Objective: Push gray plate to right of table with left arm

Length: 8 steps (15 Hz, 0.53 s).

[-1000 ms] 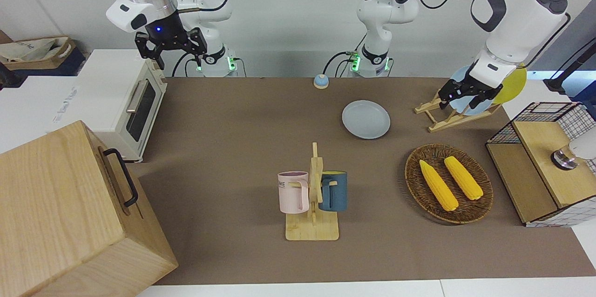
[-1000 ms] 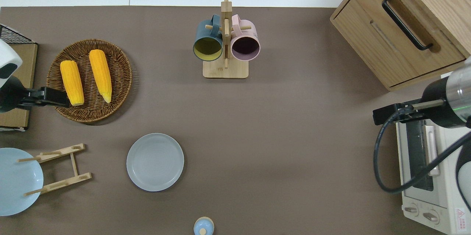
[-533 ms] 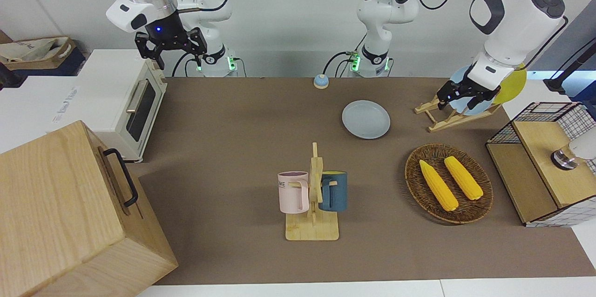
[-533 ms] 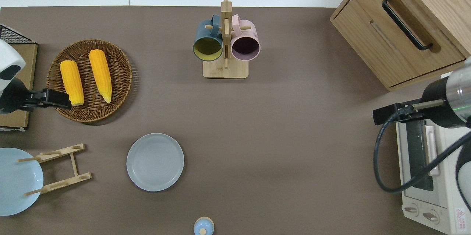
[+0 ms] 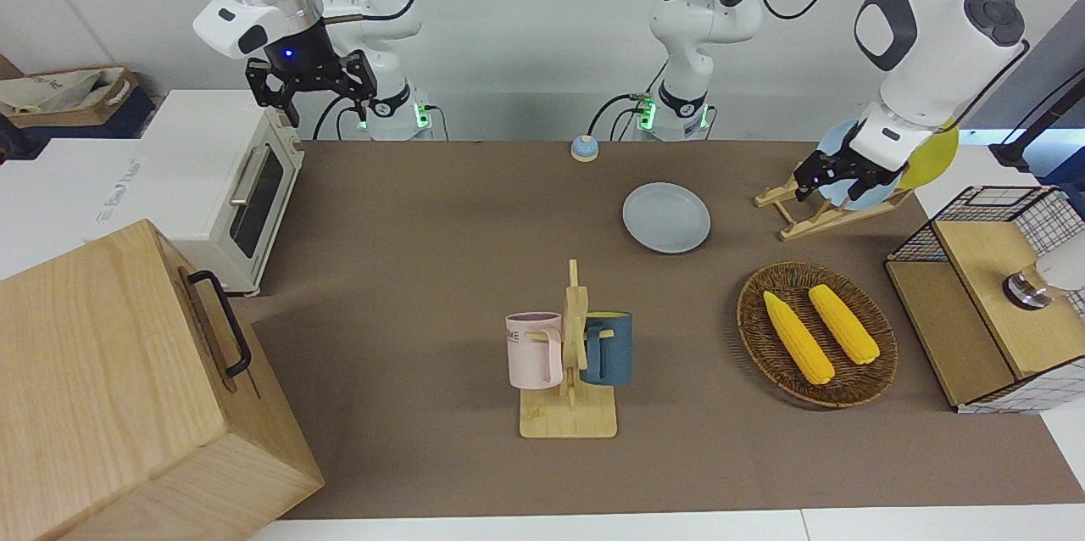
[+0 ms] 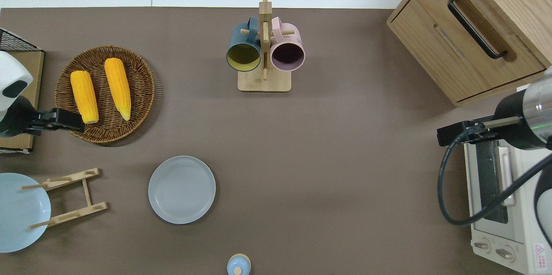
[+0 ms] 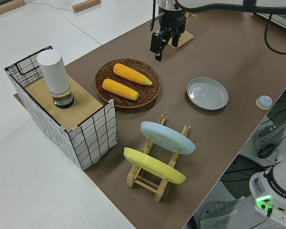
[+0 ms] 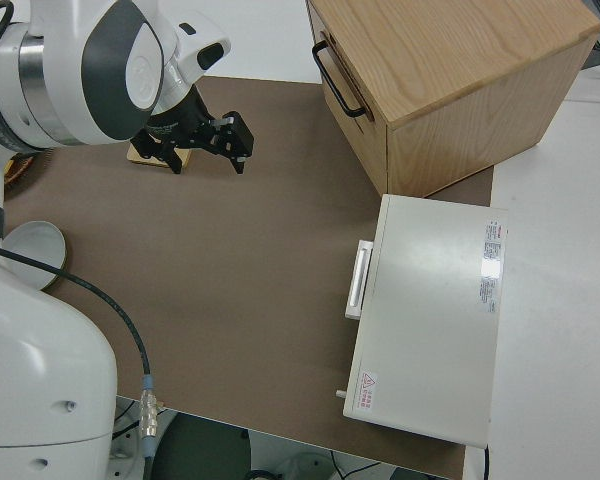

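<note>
The round pale gray plate (image 6: 181, 189) is seen flat on the brown table (image 6: 327, 158), at about 7 o'clock from centre, untouched. The left arm's black gripper (image 6: 64, 120) is held empty over the wicker basket's (image 6: 138, 89) rim, fingers apparently parted. Approach step judged; descent beside the plate's 9 o'clock edge is needed next. Right arm parked.
</note>
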Each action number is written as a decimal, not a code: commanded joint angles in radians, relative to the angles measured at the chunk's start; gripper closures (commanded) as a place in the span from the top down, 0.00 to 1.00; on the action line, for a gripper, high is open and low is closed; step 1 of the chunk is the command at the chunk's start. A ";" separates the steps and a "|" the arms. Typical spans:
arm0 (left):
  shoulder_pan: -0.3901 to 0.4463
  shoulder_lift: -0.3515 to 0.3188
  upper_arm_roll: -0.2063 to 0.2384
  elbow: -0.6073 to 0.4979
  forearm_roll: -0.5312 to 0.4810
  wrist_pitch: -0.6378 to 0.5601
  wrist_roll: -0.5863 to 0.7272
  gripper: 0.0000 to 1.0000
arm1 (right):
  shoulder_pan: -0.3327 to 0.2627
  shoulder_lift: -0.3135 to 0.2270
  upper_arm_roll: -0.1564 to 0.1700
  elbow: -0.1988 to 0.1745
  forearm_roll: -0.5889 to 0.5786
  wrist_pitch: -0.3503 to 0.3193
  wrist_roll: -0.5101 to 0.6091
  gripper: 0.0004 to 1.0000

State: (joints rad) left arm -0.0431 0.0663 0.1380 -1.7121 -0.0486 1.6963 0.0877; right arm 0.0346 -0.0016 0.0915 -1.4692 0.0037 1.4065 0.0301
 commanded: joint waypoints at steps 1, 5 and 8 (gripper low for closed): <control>-0.015 -0.023 0.017 -0.049 -0.010 0.017 0.012 1.00 | -0.012 -0.006 0.005 0.001 0.010 -0.012 -0.003 0.98; -0.027 -0.051 0.017 -0.128 -0.013 0.068 0.012 1.00 | -0.012 -0.006 0.005 0.001 0.010 -0.011 -0.001 0.98; -0.041 -0.082 0.017 -0.210 -0.013 0.132 0.003 1.00 | -0.012 -0.006 0.005 0.001 0.010 -0.012 -0.003 0.98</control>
State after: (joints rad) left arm -0.0541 0.0529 0.1373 -1.7981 -0.0487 1.7456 0.0879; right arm 0.0346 -0.0016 0.0915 -1.4692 0.0037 1.4065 0.0302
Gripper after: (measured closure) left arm 0.000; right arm 0.013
